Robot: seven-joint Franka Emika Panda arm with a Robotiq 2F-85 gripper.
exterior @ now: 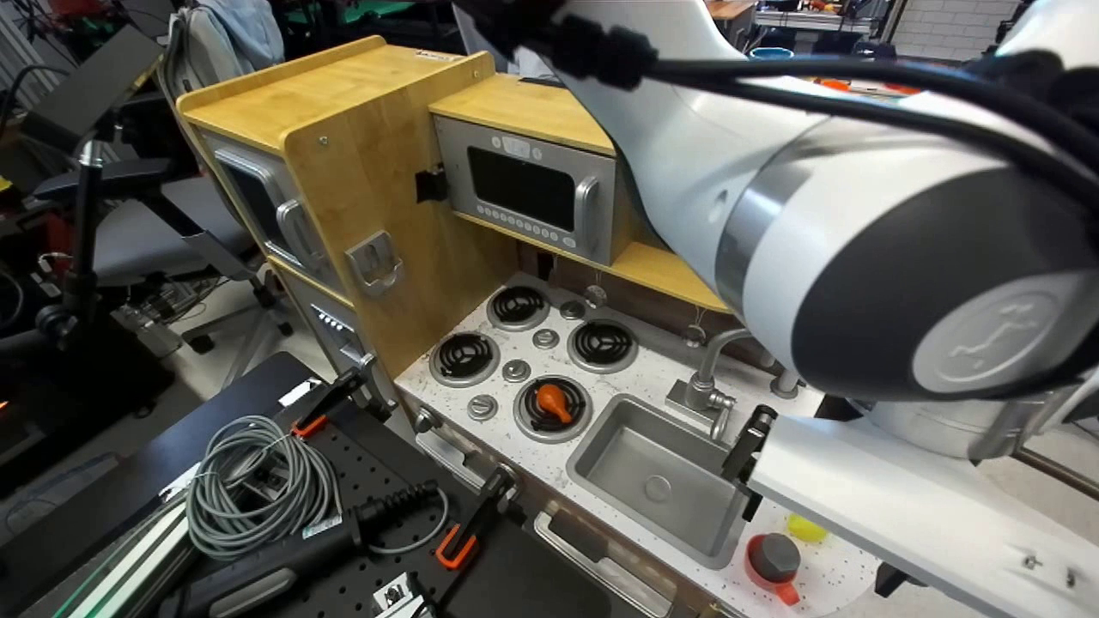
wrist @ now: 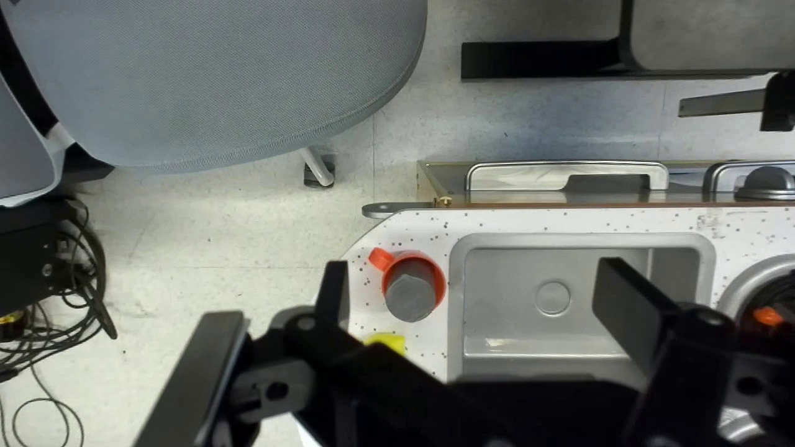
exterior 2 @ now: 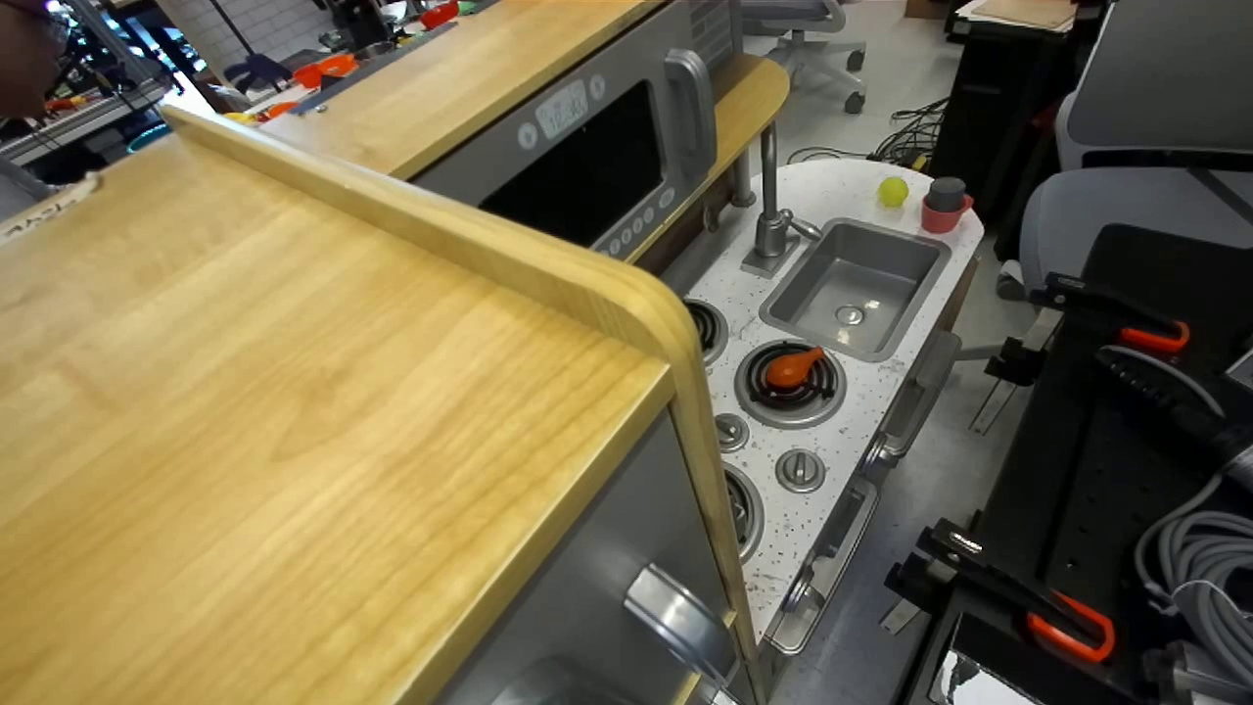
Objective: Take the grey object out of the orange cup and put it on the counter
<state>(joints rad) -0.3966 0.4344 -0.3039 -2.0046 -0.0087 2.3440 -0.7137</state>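
Observation:
The orange cup stands upright on the white counter, between the sink and the rounded end. It also shows in both exterior views. The grey object is a dark cylinder standing in the cup, its top above the rim; it shows in both exterior views. Its lower part is hidden inside the cup. My gripper is open and empty, with fingers wide apart, above the sink and cup area. In the wrist view the cup lies between the fingers, close to the left one.
A small yellow-green ball lies beside the cup. The grey sink has a faucet behind it. An orange thing lies on a burner. A wooden shelf and microwave overhang the back. A chair stands nearby.

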